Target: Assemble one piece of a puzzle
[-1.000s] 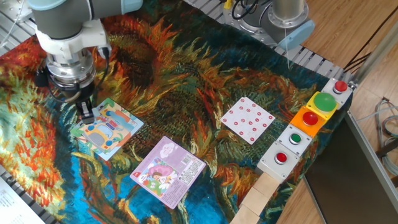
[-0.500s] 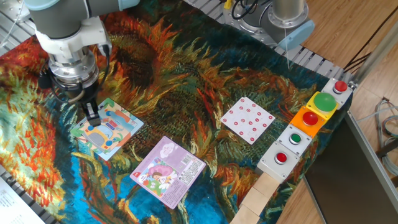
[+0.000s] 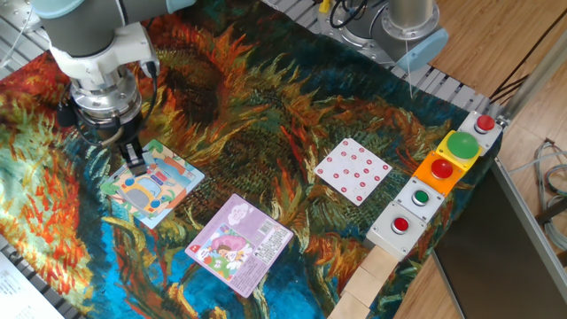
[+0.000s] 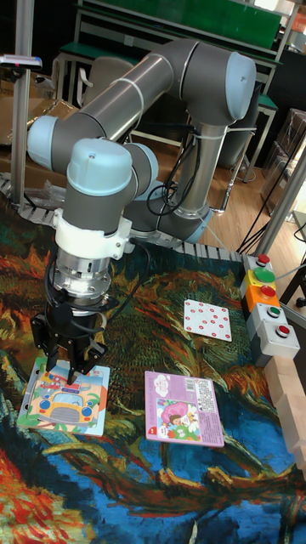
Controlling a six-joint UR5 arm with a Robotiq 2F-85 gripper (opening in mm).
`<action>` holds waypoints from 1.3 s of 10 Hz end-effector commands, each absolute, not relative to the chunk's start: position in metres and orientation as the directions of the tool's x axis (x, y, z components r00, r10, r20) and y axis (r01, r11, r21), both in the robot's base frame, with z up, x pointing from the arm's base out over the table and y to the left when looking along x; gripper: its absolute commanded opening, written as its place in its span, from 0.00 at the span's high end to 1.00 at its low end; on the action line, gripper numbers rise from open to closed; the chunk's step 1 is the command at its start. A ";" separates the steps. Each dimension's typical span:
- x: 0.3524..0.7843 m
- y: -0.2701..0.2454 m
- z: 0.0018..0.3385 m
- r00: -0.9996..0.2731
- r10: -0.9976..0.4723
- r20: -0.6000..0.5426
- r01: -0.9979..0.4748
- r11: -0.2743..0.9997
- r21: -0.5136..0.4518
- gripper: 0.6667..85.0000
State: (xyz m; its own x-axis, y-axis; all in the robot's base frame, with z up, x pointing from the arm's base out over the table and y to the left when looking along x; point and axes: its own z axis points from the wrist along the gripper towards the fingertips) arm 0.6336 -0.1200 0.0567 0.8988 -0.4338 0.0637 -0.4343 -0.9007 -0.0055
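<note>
The purple-pink puzzle (image 3: 239, 244) lies near the puzzle (image 3: 152, 182); the gripper (image 3: 135, 161), fingers nearly pinched together, has shifted slightly across it.

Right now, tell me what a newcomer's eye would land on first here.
The big grey arm's end effector poised over the puzzle at the cloth's left. Next, the blazing sunflower-print tablecloth itself, and the purple-pink puzzle near its front edge.

My glossy grey arm (image 4: 161, 81); matt painted cloth (image 3: 266, 97) covers the surface; puzzle (image 3: 152, 182) looks like smooth printed card.
</note>
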 end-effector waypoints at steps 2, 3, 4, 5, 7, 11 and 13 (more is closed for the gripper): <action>0.633 -0.114 0.058 0.888 -0.456 0.050 -0.455 -0.890 -0.032 0.99; 0.636 -0.117 0.058 0.886 -0.459 0.063 -0.458 -0.889 -0.027 0.99; 0.639 -0.120 0.058 0.893 -0.444 0.079 -0.444 -0.896 -0.020 0.99; 0.641 -0.122 0.058 0.899 -0.429 0.090 -0.430 -0.903 -0.014 0.99; 0.639 -0.116 0.058 0.899 -0.431 0.076 -0.430 -0.902 -0.033 0.99; 0.639 -0.115 0.058 0.899 -0.432 0.070 -0.430 -0.902 -0.037 0.99; 0.636 -0.111 0.058 0.899 -0.434 0.054 -0.432 -0.901 -0.046 0.99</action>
